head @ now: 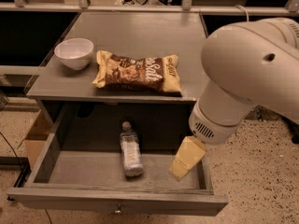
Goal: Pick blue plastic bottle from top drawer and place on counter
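The blue plastic bottle [130,149] lies on its side in the middle of the open top drawer [117,202], cap pointing toward the back. The counter [135,36] is the grey tabletop above it. My gripper [186,158] hangs from the big white arm at the right, its yellowish finger reaching down into the right end of the drawer, a hand's width to the right of the bottle and apart from it. It holds nothing that I can see.
A white bowl [74,53] stands at the counter's left front. A brown and yellow chip bag [138,73] lies along the counter's front edge. The white arm [247,73] fills the right side. A cardboard box [36,136] sits on the floor at the left.
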`<action>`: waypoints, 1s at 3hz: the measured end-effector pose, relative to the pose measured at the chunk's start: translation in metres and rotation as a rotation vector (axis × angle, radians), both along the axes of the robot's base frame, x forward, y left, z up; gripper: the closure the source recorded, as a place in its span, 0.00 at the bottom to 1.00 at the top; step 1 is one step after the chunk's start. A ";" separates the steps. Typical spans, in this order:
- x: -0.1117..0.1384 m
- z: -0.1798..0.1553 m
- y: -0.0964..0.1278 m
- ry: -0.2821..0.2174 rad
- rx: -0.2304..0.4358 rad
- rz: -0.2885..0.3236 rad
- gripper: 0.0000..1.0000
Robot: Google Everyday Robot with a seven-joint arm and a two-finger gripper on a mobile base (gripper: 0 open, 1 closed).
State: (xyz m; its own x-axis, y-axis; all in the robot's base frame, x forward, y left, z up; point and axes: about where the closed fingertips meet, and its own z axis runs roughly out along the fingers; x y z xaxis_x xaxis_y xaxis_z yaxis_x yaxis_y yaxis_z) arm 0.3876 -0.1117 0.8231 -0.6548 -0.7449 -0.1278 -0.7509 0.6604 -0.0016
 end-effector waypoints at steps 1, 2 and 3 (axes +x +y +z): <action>0.000 0.000 0.000 0.000 0.000 0.000 0.00; 0.003 -0.010 0.006 0.011 -0.003 -0.025 0.00; 0.010 -0.024 0.018 0.026 -0.018 -0.074 0.00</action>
State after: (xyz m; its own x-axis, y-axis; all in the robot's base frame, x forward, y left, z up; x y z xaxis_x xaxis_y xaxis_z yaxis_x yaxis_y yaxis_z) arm 0.3981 -0.0940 0.7987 -0.7112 -0.6962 -0.0973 -0.6999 0.7143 0.0047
